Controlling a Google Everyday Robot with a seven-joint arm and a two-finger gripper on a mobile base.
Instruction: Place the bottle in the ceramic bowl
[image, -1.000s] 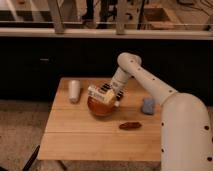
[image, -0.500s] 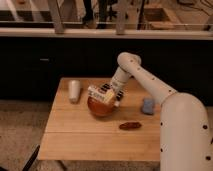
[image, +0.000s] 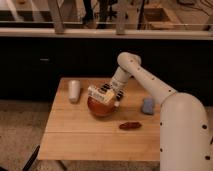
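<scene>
The cream-white bottle (image: 100, 95) with a yellowish label lies on its side across the top of the reddish-orange-brown ceramic bowl (image: 101, 108), near the middle of the wooden table (image: 75, 135). My gripper (image: 111, 93) is right at the bottle's right end, directly over the bowl's far rim. The arm reaches in from the lower right.
A plain white tapered cylinder (image: 74, 91) stands left of the bowl. A small dark red oblong thing (image: 130, 125) lies in front of the bowl to the right. A blue-grey object (image: 148, 106) sits near the table's right edge. A dark counter runs behind the table.
</scene>
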